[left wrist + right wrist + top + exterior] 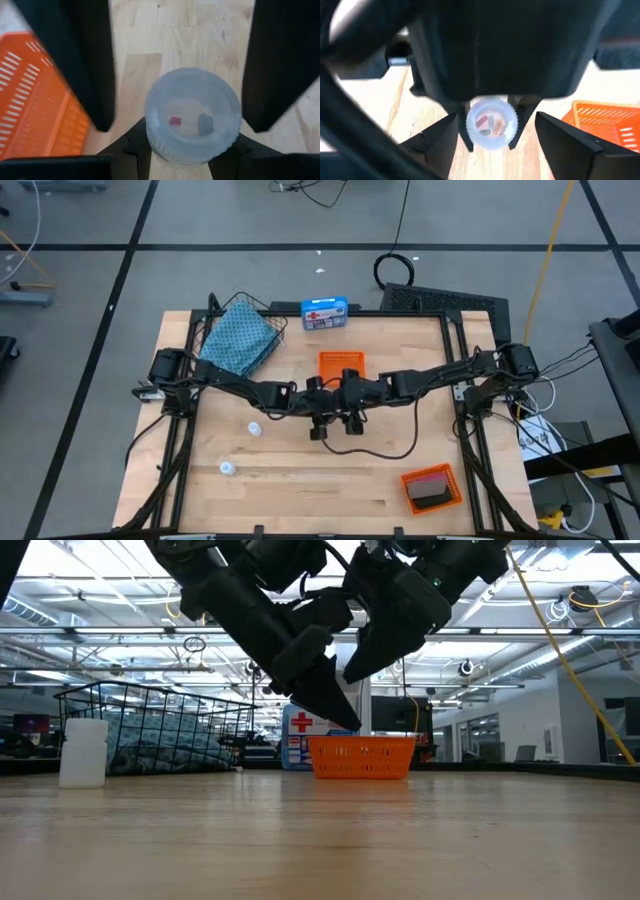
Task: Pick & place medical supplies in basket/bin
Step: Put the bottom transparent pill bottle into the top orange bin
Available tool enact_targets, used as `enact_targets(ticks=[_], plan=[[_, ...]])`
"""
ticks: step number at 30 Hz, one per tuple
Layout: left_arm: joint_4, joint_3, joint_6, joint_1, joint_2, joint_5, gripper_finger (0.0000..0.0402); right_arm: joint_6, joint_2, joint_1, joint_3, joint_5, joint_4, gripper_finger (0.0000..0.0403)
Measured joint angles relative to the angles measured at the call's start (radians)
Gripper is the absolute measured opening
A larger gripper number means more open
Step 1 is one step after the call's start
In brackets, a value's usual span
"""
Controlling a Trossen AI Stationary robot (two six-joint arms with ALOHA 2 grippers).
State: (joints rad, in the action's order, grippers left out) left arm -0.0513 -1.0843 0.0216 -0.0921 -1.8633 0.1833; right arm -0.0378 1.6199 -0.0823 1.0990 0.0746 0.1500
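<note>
1. The left gripper (318, 426) and the right gripper (352, 420) meet nose to nose above the middle of the desk (300, 490), just in front of an orange tray (342, 363).
2. A small white vial (192, 117) sits between the left fingers (132, 145). They are clenched on it, touching its body on both sides. Its ridged cap (491, 123) faces the right wrist camera.
3. The right fingers (570, 145) are released and spread wide. They stand on either side of the held vial and apart from it, with bare desk showing in the gaps.
4. In the low view both grippers hang above the desk top, in front of the orange tray (362, 756). The held vial cannot be made out there.
5. Two more white vials lie on the desk on the left arm's side: one (254, 428) near the left forearm, the other (227, 468) nearer the front edge. One of them stands upright at the left of the low view (83, 752).
6. The wire basket (270, 322) stands at the far left corner with the teal patterned cloth (240, 342) inside it.
7. A blue box (324, 312) with a red-and-white label lies at the far edge, beside the basket.
8. A second orange tray (445, 476) sits near the front right corner. It holds a dark roll (432, 498) and something pink (424, 480) beside it.
</note>
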Motion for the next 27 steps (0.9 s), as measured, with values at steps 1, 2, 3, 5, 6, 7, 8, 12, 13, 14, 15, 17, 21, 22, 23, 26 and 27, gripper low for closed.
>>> enact_targets(ticks=[1, 2, 3, 5, 6, 7, 8, 12, 13, 14, 15, 17, 21, 22, 23, 26, 27], plan=[[-0.001, 0.0, 0.0, 0.0, 0.0, 0.0, 0.0143, -0.001, 0.0, 0.0, 0.0, 0.0, 0.004, 0.0241], [-0.002, 0.0, 0.002, 0.0, 0.0, 0.0, 0.0143, -0.001, 0.0, 0.0, 0.0, 0.0, 0.005, 0.0231], [-0.003, 0.0, 0.003, 0.0, 0.0, 0.0, 0.0143, -0.001, 0.0, 0.0, 0.0, 0.0, 0.005, 0.022], [-0.003, 0.0, 0.004, 0.0, 0.0, 0.0, 0.0143, -0.001, 0.0, 0.0, 0.0, 0.0, 0.009, 0.0199], [-0.003, 0.0, 0.004, 0.0, 0.0, 0.0, 0.0143, -0.001, 0.0, 0.0, 0.0, 0.0, 0.011, 0.0189], [-0.005, 0.0, 0.004, 0.0, 0.0, 0.0, 0.0143, -0.001, 0.0, 0.0, 0.0, 0.0, 0.012, 0.0181], [-0.007, 0.0, 0.004, 0.0, 0.0, 0.0, 0.0143, -0.001, 0.0, 0.0, 0.0, 0.0, 0.012, 0.0173], [-0.014, 0.0, 0.006, 0.0, 0.0, 0.0, 0.0143, -0.008, 0.0, 0.0, 0.0, 0.0, 0.012, 0.0147], [-0.014, 0.0, 0.006, 0.0, 0.0, 0.0, 0.0143, -0.009, 0.0, 0.0, 0.0, 0.0, 0.012, 0.0141], [-0.015, 0.0, 0.006, 0.0, 0.0, 0.0, 0.0143, -0.009, 0.0, 0.0, 0.0, 0.001, 0.013, 0.0136], [-0.017, 0.0, 0.004, 0.0, 0.0, -0.001, 0.0143, -0.012, 0.0, 0.0, 0.0, 0.001, 0.013, 0.0131], [-0.018, 0.0, -0.01, -0.001, 0.0, 0.0, 0.0143, -0.017, 0.0, 0.0, 0.0, 0.002, 0.014, 0.0126], [-0.019, 0.0, -0.009, -0.002, 0.0, 0.002, 0.0147, -0.027, 0.0, 0.0, 0.0, 0.002, 0.014, 0.0125], [-0.019, 0.0, -0.002, -0.002, 0.0, 0.002, 0.0161, -0.027, 0.0, 0.0, 0.0, 0.003, 0.013, 0.0125], [-0.019, 0.0, 0.008, -0.002, 0.0, 0.001, 0.0182, -0.028, -0.001, 0.0, 0.0, 0.004, 0.013, 0.0125], [-0.004, 0.0, 0.055, -0.002, 0.018, -0.002, 0.0257, -0.03, -0.016, 0.004, -0.001, 0.006, 0.038, 0.0125], [-0.008, 0.0, 0.07, -0.002, 0.028, -0.001, 0.028, -0.03, -0.022, 0.008, 0.0, 0.007, 0.042, 0.0125]])
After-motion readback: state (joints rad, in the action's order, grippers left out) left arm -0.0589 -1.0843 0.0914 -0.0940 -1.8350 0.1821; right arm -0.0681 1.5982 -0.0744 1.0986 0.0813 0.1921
